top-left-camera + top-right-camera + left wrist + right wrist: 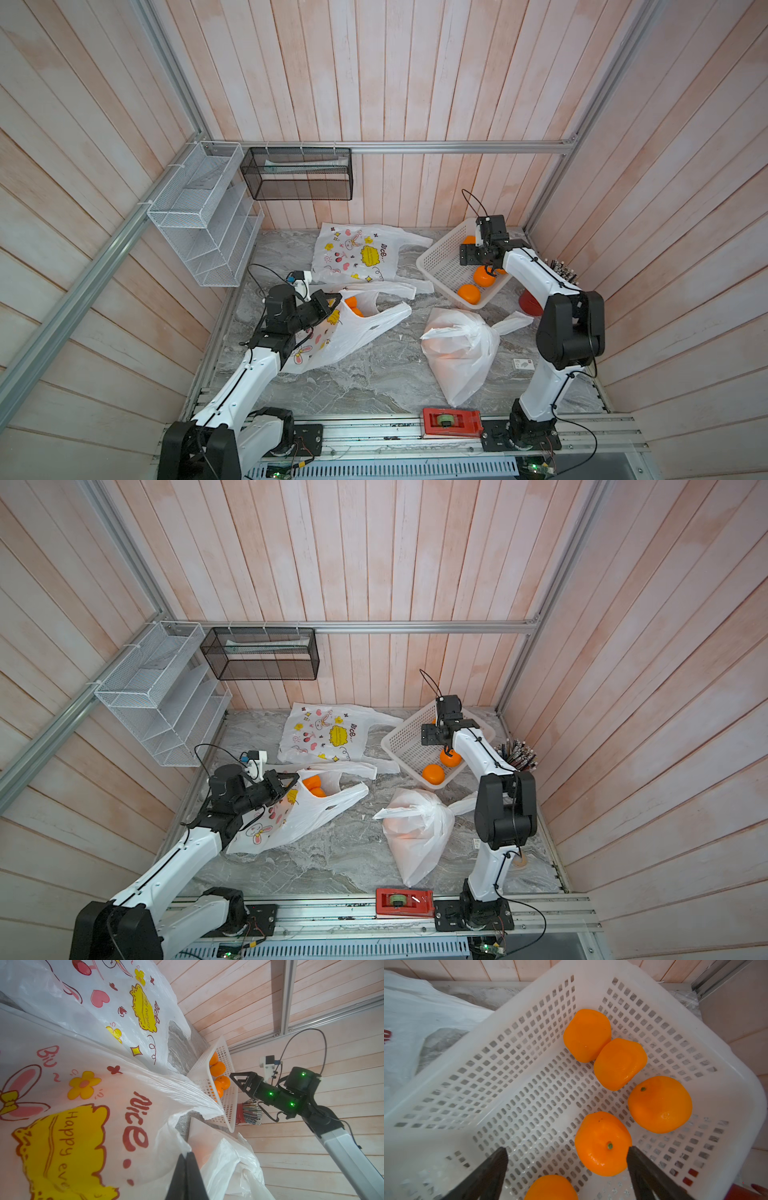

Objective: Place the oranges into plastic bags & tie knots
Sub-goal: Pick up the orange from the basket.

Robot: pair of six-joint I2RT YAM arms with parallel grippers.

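Oranges [469,294] in basket [432,259] partly behind arm [528,270], right hand [568,1148] spread above, left hand [186,1155] pinching bag [83,1115] rim

I see a marble counter [374,374] with a white perforated basket [440,259], pen cup [249,1112] and red tape dispenser [452,422]; a white wire rack [199,220] and black mesh basket [297,174] hang behind.

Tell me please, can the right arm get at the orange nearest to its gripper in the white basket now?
Probably yes. The right gripper hangs open above the basket, and that orange lies uncovered close beside it. Nothing visible stands between them.
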